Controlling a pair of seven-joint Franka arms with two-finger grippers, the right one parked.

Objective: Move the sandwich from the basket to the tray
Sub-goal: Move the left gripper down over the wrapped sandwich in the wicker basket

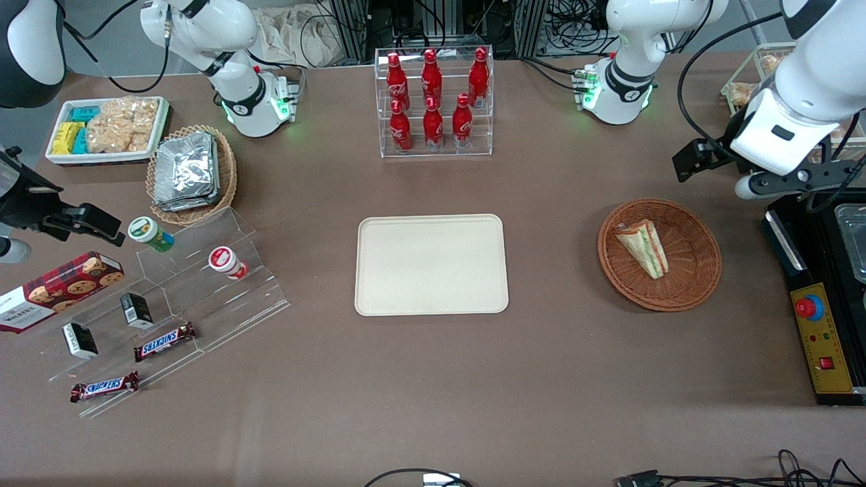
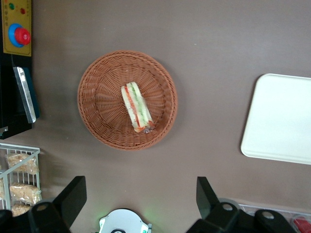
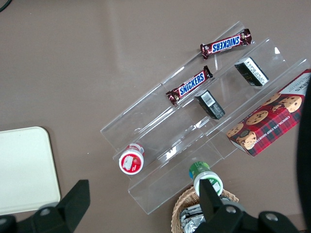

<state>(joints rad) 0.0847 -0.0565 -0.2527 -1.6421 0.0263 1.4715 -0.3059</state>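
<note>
Right now the sandwich (image 1: 645,247) lies on its side in the round reddish-brown basket (image 1: 697,270), a pale wedge with green and pink-orange layers showing along its edge. The pincer (image 2: 141,196) hangs in the air above the table (image 1: 433,379), high over a spot just beside the basket and farther from the front camera than it; its two dark fingers (image 2: 73,196) stand wide apart with nothing between them, well clear of the sandwich. The basket sits toward the working arm's end of the table. The cream tray (image 1: 431,264) lies flat at the middle of the table, apart from the basket, with nothing on it.

Farther from the front camera than the tray, a clear rack (image 1: 435,145) holds six red Coca-Cola bottles (image 1: 431,78) in two tiers. Toward the parked arm's end, stepped clear shelves (image 1: 223,304) carry two Snickers bars (image 1: 164,341), two small dark boxes (image 1: 137,310) and two small tubs, one green-lidded (image 1: 150,233) and one red and white (image 1: 225,262). A red tartan Walkers cookie box (image 1: 57,289) lies beside the shelves. A lighter wicker basket (image 1: 226,177) holds foil packets (image 1: 184,169), and a white dish (image 1: 101,157) beside it holds snack packets. At the working arm's edge sits a yellow control panel (image 1: 822,348) with a red button.
</note>
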